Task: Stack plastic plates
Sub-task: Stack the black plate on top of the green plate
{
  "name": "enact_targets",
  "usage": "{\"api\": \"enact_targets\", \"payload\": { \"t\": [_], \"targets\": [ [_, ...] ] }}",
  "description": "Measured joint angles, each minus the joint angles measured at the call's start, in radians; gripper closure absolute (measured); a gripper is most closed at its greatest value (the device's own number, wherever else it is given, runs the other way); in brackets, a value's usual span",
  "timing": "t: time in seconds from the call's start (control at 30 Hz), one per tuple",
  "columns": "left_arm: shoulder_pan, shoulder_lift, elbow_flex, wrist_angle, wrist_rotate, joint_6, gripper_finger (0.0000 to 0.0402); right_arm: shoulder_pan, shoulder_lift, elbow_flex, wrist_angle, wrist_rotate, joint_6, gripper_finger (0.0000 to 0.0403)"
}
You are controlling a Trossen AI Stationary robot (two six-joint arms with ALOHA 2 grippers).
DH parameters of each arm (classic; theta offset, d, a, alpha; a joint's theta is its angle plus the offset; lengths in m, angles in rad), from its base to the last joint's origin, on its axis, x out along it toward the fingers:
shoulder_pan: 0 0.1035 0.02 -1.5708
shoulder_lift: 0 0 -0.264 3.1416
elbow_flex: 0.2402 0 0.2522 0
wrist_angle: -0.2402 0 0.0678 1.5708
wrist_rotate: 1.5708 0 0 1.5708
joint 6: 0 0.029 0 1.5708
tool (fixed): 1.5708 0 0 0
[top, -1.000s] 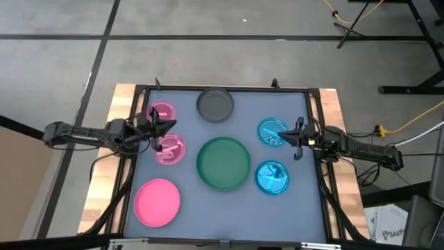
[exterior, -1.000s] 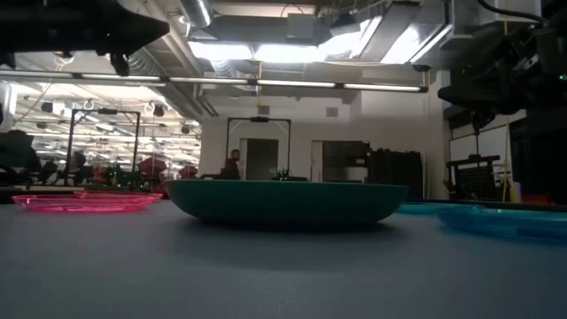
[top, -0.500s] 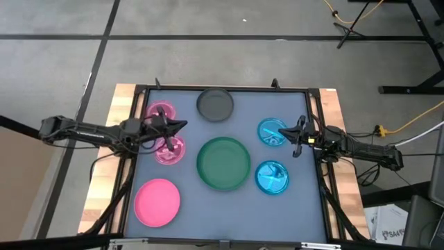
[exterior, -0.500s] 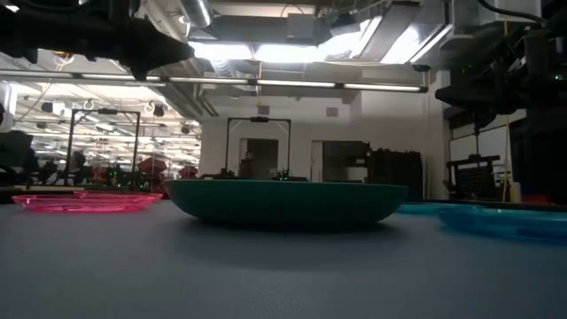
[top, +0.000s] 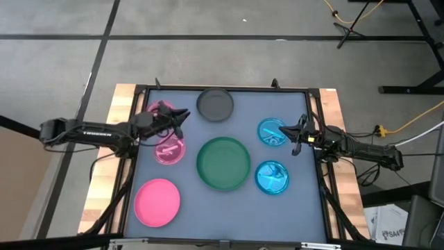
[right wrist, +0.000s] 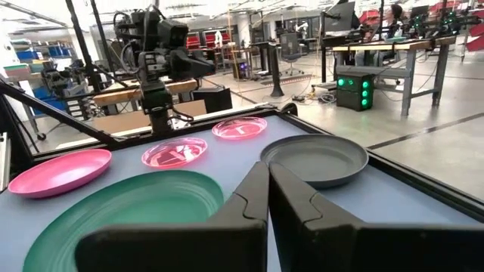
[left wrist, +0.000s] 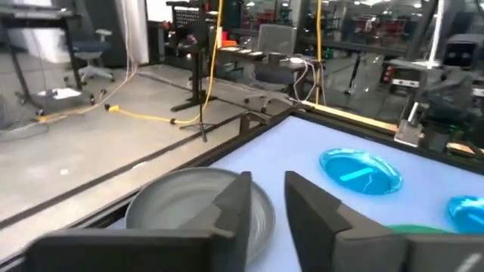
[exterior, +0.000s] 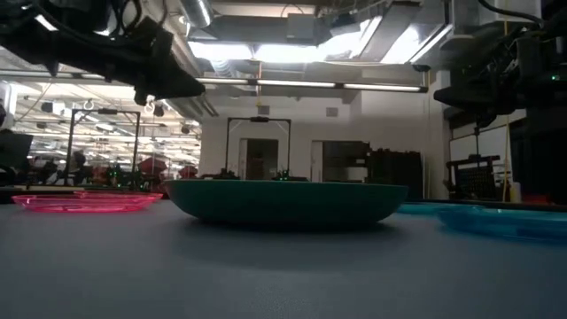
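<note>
Change since 1 second ago: the left gripper (top: 182, 115) has swung from over the 2 small pink plates toward the grey plate (top: 215, 104); the right arm has stayed put.

Plates, 7, all lying singly on the table (top: 305, 208), none stacked:
- Green plate (top: 223, 163), largest, centre.
- Grey plate, far edge, middle.
- 2 small clear pink plates, left side: 1 near the far corner (top: 159, 111), partly under the left arm; 1 just nearer (top: 170, 151).
- Solid pink plate (top: 157, 203), near left corner.
- 2 small blue plates, right side: 1 farther (top: 272, 132), 1 nearer (top: 272, 177).

Grippers:
- Left gripper: above the table between the far pink plate and the grey plate, fingers slightly parted, holding nothing.
- Right gripper (top: 297, 134): at the edge of the farther blue plate, fingers pressed together, empty.

Progress: judged as at the very start; 0 plates stacked, every plate left to place, probably onto the green one.
</note>
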Motion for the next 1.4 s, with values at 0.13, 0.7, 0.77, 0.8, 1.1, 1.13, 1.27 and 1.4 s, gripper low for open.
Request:
{"api": "enact_targets", "payload": {
  "t": [0.13,0.7,0.77,0.8,1.1,1.13,1.27,1.4],
  "targets": [
    [0.068,0.058,0.027,-0.002,0.003,-0.028,0.0275,0.000,0.000,0.000,0.000,0.000,0.000,0.0398],
    [0.339,0.352,0.327,-0.398,0.254,-0.190,0.0202,0.000,0.000,0.001,-0.005,-0.001,-0.001,0.0398],
    [0.339,0.375,0.348,-0.417,0.266,-0.185,0.0205,0.000,0.000,0.001,-0.005,-0.001,-0.001,0.0398],
    [0.337,0.381,0.355,-0.430,0.274,-0.184,0.0207,0.000,0.000,0.001,-0.005,-0.001,-0.001,0.0398],
    [0.291,0.387,0.355,-0.469,0.277,-0.264,0.0211,0.000,0.000,0.001,-0.006,-0.008,-0.032,0.0398],
    [0.297,0.387,0.355,-0.470,0.273,-0.284,0.0211,0.000,0.000,0.001,-0.006,-0.008,-0.042,0.0398],
    [0.292,0.387,0.355,-0.521,0.345,-0.308,0.0211,0.000,0.000,0.001,-0.007,-0.008,-0.053,0.0398],
    [0.281,0.387,0.355,-0.547,0.352,-0.332,0.0211,0.000,0.000,0.001,-0.004,-0.008,-0.054,0.0398]
  ]
}}
